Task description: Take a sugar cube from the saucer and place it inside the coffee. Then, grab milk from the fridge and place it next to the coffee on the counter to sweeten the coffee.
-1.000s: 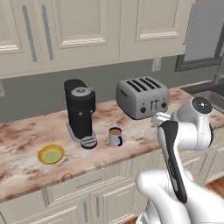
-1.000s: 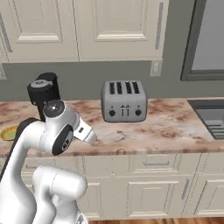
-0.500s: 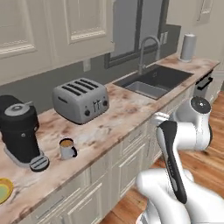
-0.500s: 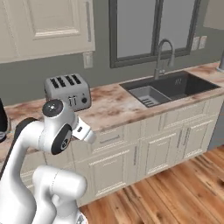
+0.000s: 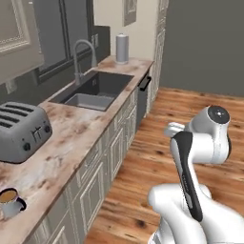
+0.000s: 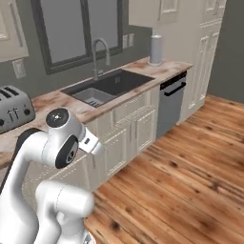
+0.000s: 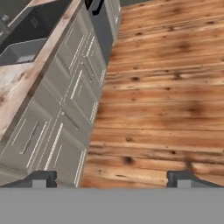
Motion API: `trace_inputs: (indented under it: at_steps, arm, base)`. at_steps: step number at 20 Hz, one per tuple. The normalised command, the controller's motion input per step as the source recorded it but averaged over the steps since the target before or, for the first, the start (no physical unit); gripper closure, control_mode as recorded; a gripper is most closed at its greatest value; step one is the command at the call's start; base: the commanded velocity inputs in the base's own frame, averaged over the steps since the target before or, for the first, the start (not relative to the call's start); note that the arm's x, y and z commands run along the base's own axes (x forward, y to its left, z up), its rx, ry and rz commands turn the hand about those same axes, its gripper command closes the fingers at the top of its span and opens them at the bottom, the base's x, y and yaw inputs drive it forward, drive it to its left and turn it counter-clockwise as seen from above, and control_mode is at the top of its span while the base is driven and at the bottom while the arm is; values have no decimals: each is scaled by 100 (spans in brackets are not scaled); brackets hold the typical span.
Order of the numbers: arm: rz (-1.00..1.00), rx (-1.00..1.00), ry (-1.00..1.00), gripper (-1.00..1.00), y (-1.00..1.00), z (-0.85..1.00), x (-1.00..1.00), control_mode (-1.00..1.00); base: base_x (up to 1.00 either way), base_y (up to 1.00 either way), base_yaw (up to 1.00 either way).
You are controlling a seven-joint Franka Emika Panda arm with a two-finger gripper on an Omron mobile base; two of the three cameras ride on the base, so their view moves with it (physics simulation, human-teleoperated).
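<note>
Left base view: the coffee (image 5: 9,199) sits at the counter (image 5: 71,143) near edge, lower left, just in front of the toaster (image 5: 21,131). Sink (image 5: 93,90) and paper towel roll (image 5: 122,48) lie farther along. Arm folded over wood floor (image 5: 190,119).

Right base view: toaster (image 6: 13,107), sink (image 6: 107,88), dishwasher (image 6: 172,102). Fridge and milk not identifiable here.

Hand view: gripper (image 7: 111,178) fingertips spread wide, nothing between them, aimed at floor (image 7: 166,87) beside the cabinets (image 7: 65,109).

Risk: the mug stands close to the edge, possibly within the arm's sweep; a swing or base turn could clip it.
</note>
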Motion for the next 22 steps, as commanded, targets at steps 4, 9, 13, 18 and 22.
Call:
trace_inputs:
  at_steps: [4, 9, 13, 18, 22]
  arm:
    - [0, 0, 0, -100, 0, 0, 0, 100]
    - [0, 0, 0, -100, 0, 0, 0, 100]
    - [0, 0, 0, -100, 0, 0, 0, 100]
    - [0, 0, 0, -100, 0, 0, 0, 100]
    - [0, 0, 0, -100, 0, 0, 0, 100]
  base:
    - [0, -65, -43]
    - [16, -65, -31]
    - [43, -61, -25]
    - [58, -45, -20]
    - [76, -22, -16]
